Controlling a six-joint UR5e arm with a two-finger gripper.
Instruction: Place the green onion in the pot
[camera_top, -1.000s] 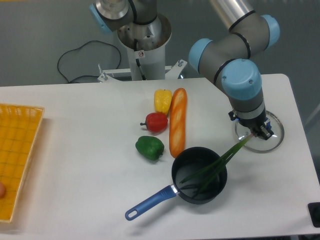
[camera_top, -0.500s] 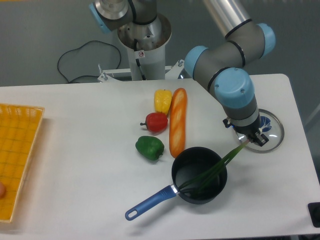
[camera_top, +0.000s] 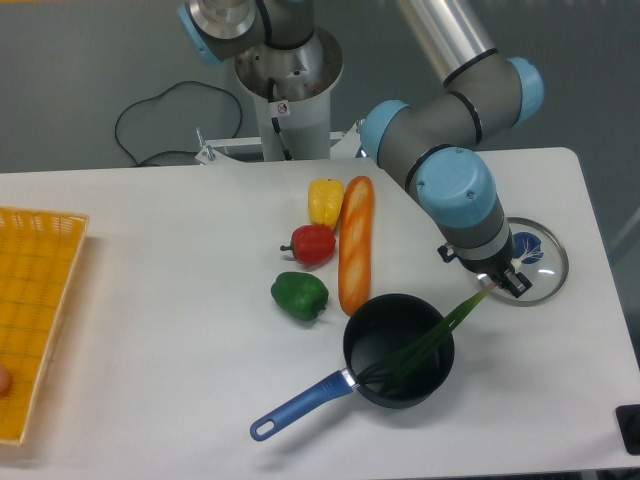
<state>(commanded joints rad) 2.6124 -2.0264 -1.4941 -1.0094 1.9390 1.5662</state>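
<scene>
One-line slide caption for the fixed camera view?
Gripper holds the green onion slanted, its leaves inside the pot.

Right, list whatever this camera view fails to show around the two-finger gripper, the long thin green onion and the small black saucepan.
- Two-finger gripper: its fingers sit under the arm's wrist, too small and dark to see how they stand on the long thin green onion.
- Green onion tips: lost against the dark inside of the small black saucepan with the blue handle.
- Round glass lid: partly covered by the wrist.
</scene>
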